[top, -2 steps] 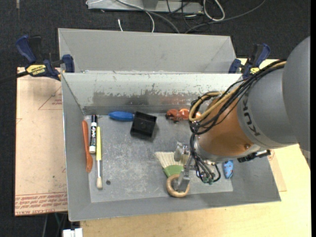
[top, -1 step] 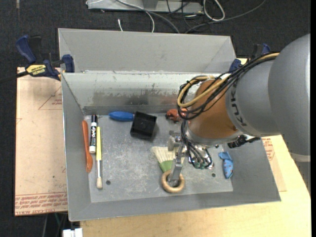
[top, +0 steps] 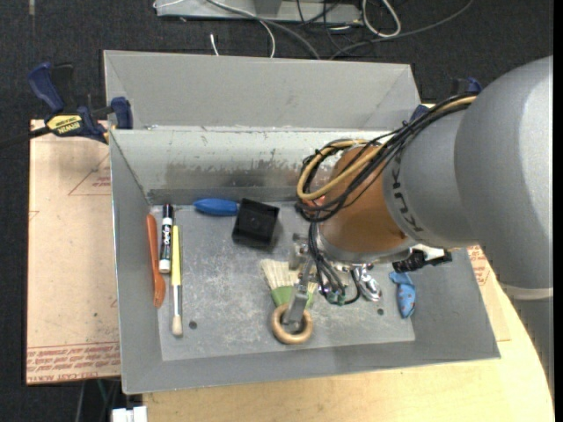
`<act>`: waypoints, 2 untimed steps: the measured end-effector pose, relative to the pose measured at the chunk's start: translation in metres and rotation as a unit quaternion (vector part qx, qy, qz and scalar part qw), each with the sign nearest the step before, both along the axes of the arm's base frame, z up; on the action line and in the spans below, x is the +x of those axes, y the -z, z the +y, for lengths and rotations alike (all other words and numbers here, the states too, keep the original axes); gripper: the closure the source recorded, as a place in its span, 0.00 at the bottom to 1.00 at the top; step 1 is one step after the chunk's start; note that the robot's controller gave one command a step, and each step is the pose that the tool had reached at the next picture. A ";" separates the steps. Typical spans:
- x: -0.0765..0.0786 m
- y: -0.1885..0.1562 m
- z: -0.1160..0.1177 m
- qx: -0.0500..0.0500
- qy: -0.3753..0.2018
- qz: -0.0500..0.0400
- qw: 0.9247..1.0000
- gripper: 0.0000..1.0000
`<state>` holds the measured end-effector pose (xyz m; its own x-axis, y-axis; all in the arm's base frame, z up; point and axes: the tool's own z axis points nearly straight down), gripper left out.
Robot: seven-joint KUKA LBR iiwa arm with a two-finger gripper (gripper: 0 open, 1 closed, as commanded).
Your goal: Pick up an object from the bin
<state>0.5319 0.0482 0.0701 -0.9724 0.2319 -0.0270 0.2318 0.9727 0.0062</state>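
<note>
The gripper (top: 300, 308) stands low in the front middle of the grey metal bin (top: 220, 341). Its tip meets the upper edge of a tan ring of wooden look (top: 291, 327), which lies flat on the floor. I judge this ring to be the thing to pick, because the tool is set directly at it. Only a pale cream fan-shaped piece (top: 279, 276) and a small green piece (top: 283, 295) are also near.

The other things lie apart. A black cube-like block (top: 255, 222) and a blue oval piece (top: 216, 207) are toward the back. An orange pen (top: 156, 266), a black and white marker (top: 165, 240) and a yellow stick (top: 175, 275) lie side by side on the left. A small blue piece (top: 405, 295) is on the right.

Whether the claw is spread or pressed together I cannot tell, because cables and the thick wrist cover it. It is also not clear if the tip touches the ring or only hangs over it.
</note>
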 end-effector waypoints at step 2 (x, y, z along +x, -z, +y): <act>0.005 -0.002 -0.017 0.001 -0.031 0.002 1.000 1.00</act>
